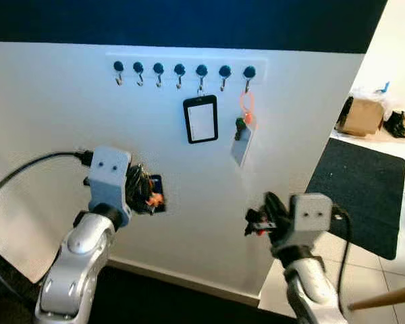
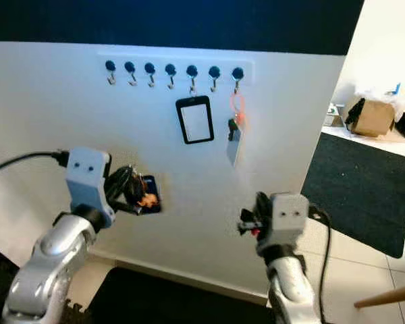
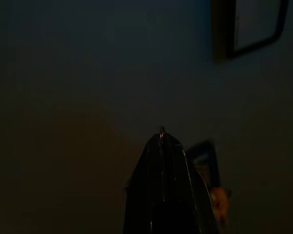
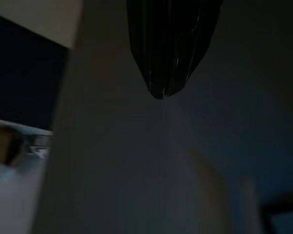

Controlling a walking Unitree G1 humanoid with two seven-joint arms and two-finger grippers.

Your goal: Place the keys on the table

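Seven hooks (image 1: 179,69) | keys (image 1: 244,128) beside badge (image 1: 200,119) | both grippers (image 3: 162,134) (image 4: 160,92) pressed together

We face a white wall panel (image 1: 67,135) with a row of seven dark-knobbed hooks (image 1: 179,70) along its top. A black-framed card holder (image 1: 200,119) hangs from the fifth hook; the keys on an orange loop with a pale tag (image 1: 244,135) hang from the seventh, just right of it. Our left pincer (image 1: 143,191) is below and left of both, our right pincer (image 1: 258,221) below the keys. A dark floor mat (image 1: 364,192) lies right of the wall, a brown cardboard box (image 1: 362,116) beyond it.
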